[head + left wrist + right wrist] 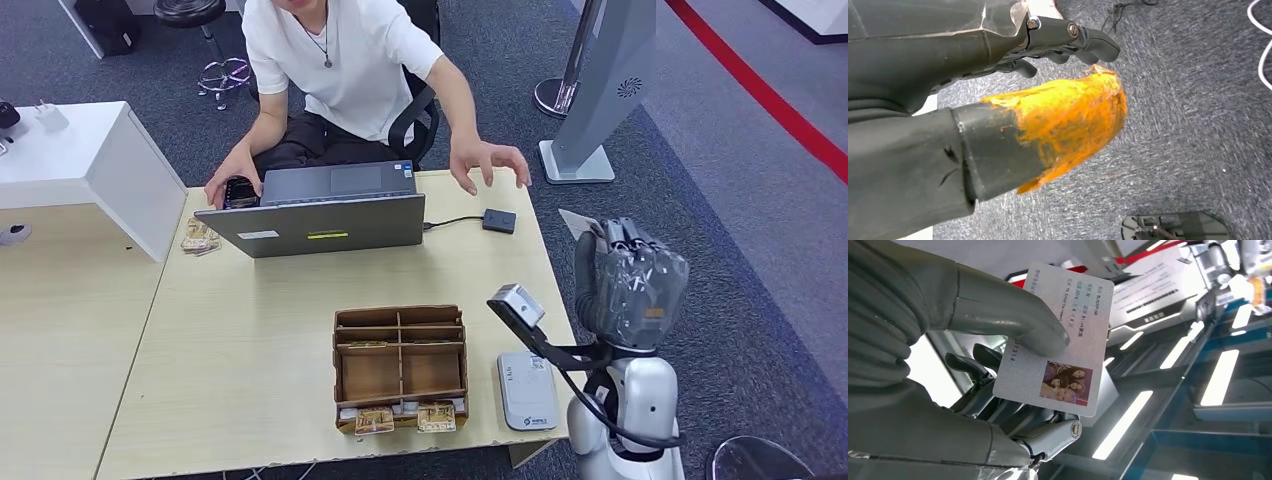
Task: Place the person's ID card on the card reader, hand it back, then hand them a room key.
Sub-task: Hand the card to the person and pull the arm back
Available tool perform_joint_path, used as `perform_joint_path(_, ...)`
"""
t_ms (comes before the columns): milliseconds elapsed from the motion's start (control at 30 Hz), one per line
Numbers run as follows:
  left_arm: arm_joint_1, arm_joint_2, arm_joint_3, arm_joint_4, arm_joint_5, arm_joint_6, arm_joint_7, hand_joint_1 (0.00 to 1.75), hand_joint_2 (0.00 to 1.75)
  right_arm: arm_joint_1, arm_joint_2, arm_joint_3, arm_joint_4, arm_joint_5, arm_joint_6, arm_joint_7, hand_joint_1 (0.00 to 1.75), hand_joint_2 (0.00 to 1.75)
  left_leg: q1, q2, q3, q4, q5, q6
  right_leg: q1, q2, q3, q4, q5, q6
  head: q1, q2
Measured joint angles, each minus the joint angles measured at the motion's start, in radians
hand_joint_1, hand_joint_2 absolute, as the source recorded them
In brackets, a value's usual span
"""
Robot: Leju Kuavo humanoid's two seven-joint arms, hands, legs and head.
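ID card (1058,340): pinched under thumb of right hand (628,280), raised beside card reader (526,390). Advice: lower flat, centred on reader. Left hand (998,100): fingers open, holding nothing.

The right hand (630,280) hides only part of the ID card (577,222).

On the table (250,340) the card reader (526,390) lies at the near right corner, just right of the divided box (400,368). Behind them stands the laptop (318,212), the person (345,70) seated beyond it. The right hand (628,282), off the table's right edge, holds the ID card (1058,337) raised
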Motion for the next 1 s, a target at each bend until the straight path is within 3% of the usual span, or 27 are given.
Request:
perform_joint_path(233,-0.012,-0.001,-0.012,0.0,-0.01,-0.011,0.001,0.0,0.0,-0.138,-0.083,0.182,0.129,0.0,0.0,0.105,1.75,1.75,0.0,0.0,0.0,0.0,0.0,0.0,0.0,0.0,0.0,0.0,0.0,0.0,0.0,0.0)
perform_joint_path(600,-0.019,-0.003,-0.023,0.0,-0.029,-0.019,0.009,0.0,0.0,-0.274,-0.128,0.332,0.342,0.0,0.0,0.196,1.75,1.75,0.0,-0.001,0.0,0.0,0.0,0.0,0.0,0.0,0.0,0.0,0.0,0.0,0.0,0.0)
perform_joint_path(667,-0.02,-0.003,-0.023,0.0,-0.031,-0.019,0.01,0.0,0.0,-0.284,-0.13,0.343,0.37,0.0,0.0,0.201,1.08,1.75,0.0,-0.001,0.0,0.0,0.0,0.0,0.0,0.0,0.0,0.0,0.0,0.0,0.0,0.0)
perform_joint_path(733,-0.02,-0.003,-0.023,0.0,-0.034,-0.019,0.011,0.0,0.0,-0.294,-0.133,0.354,0.399,0.0,0.0,0.21,0.21,1.75,0.0,-0.001,0.0,0.0,0.0,0.0,0.0,0.0,0.0,0.0,0.0,0.0,0.0,0.0)
perform_joint_path(800,-0.021,-0.003,-0.023,0.0,-0.035,-0.02,0.011,0.0,0.0,-0.303,-0.136,0.363,0.428,0.0,0.001,0.22,0.0,1.75,0.0,-0.001,0.0,0.0,0.0,0.0,0.0,0.0,0.0,0.0,0.0,0.0,0.0,0.0)
perform_joint_path(1000,-0.021,-0.003,-0.023,0.0,-0.035,-0.021,0.011,0.0,0.0,-0.314,-0.14,0.376,0.488,0.0,0.002,0.229,0.0,1.75,0.0,-0.001,0.0,0.0,0.0,0.0,0.0,0.0,-0.001,0.0,0.0,0.0,0.0,0.0)
